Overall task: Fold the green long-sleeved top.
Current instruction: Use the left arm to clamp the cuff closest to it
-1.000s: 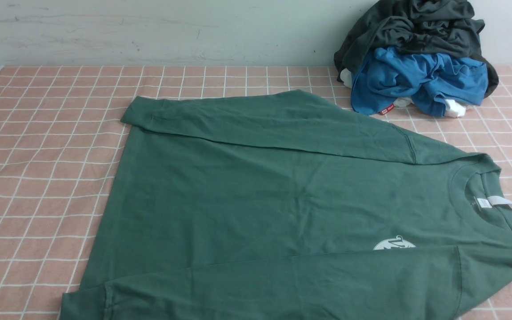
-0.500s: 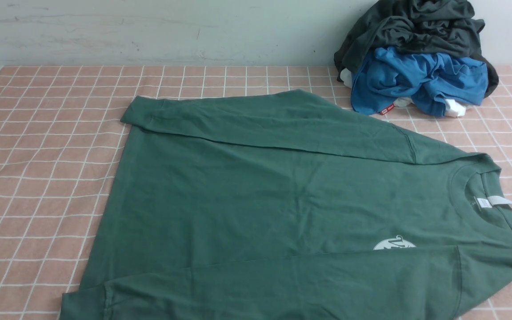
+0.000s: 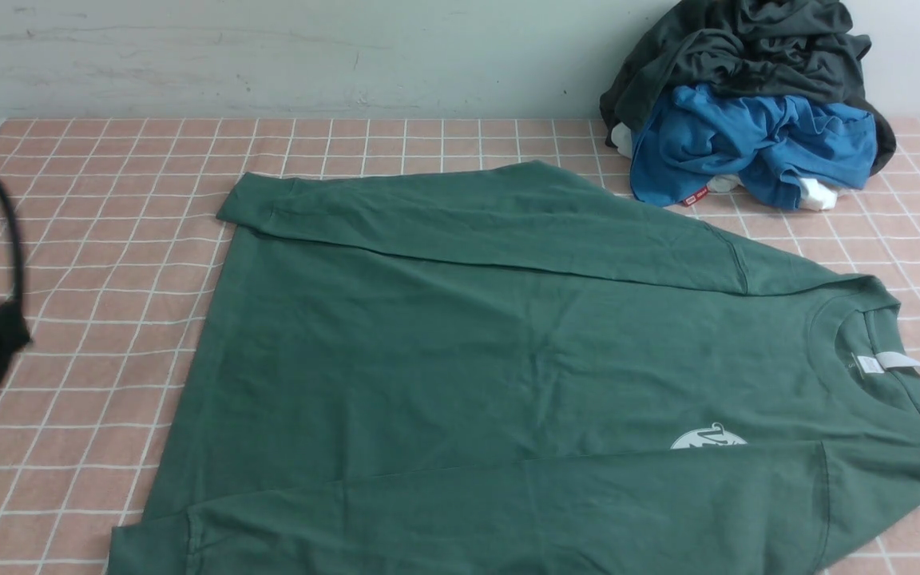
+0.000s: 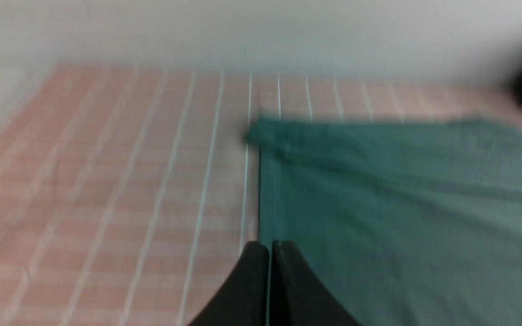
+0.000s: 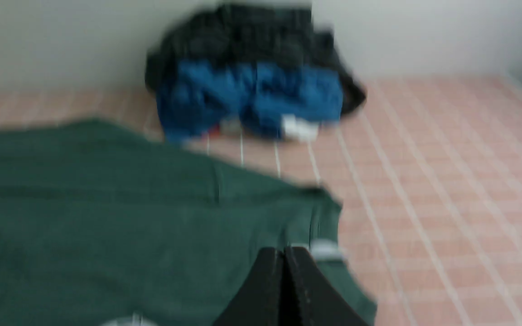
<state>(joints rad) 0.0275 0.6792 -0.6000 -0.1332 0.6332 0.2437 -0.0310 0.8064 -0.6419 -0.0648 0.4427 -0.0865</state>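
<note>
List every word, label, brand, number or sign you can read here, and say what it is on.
No text is legible.
Neck label on the green top: white, too small to read.
Chest logo on the same top: white, partly covered, no words readable.
Red tag on the blue garment: white marks, too small to read.

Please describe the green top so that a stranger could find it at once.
On the pink checked tablecloth, the green long-sleeved top lies spread flat. Only it is smooth; the blue garment and dark grey garment are crumpled by the wall.
</note>
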